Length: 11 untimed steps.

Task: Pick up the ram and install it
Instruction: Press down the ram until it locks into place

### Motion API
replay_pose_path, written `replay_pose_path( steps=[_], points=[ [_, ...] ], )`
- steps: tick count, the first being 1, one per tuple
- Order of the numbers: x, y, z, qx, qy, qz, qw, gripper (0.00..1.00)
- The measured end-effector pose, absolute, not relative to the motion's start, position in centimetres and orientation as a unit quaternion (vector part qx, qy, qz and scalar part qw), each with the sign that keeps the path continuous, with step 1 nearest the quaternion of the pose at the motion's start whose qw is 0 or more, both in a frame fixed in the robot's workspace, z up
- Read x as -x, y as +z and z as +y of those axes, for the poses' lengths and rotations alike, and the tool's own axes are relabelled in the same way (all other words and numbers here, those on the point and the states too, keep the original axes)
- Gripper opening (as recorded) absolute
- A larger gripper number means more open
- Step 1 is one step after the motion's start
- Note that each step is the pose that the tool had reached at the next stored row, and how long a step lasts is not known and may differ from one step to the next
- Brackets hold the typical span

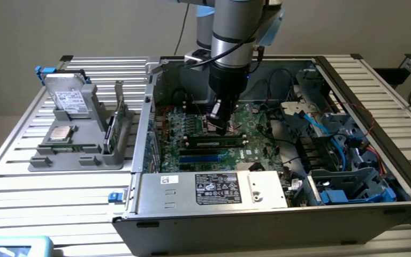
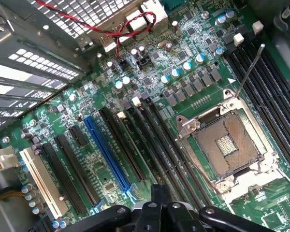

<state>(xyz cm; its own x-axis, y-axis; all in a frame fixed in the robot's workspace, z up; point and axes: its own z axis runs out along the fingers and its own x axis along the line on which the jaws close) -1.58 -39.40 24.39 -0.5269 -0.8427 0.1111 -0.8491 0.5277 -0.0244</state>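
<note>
The arm reaches down into the open case (image 1: 277, 160), its end effector (image 1: 220, 124) low over the motherboard (image 1: 213, 134) with its fingers pressed together; they pinch nothing. Just below the tip, the ram (image 1: 215, 143) lies lengthwise in a slot, a dark stick running across the board, with a blue slot near it toward the power supply (image 1: 216, 187). In the wrist view the end effector (image 2: 160, 205) sits at the near end of the long black slots (image 2: 159, 145), beside the open CPU socket (image 2: 227, 145) with its lever (image 2: 249, 72) raised. Cables (image 1: 334, 144) crowd the case on the exterior view's right; the case wall (image 1: 145, 128) stands close on its left. Beyond that wall, on the desk (image 1: 20, 176), a grey holder (image 1: 77, 139) carries a processor (image 1: 60, 134) and an upright card (image 1: 120, 126).
</note>
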Motion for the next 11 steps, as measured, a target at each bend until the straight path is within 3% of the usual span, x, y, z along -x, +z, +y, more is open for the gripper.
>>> replay_pose_path(
  steps=[11],
  points=[
    [1.58,24.39,-39.39,-0.434,0.04,-0.899,0.042,0.11]
  ],
)
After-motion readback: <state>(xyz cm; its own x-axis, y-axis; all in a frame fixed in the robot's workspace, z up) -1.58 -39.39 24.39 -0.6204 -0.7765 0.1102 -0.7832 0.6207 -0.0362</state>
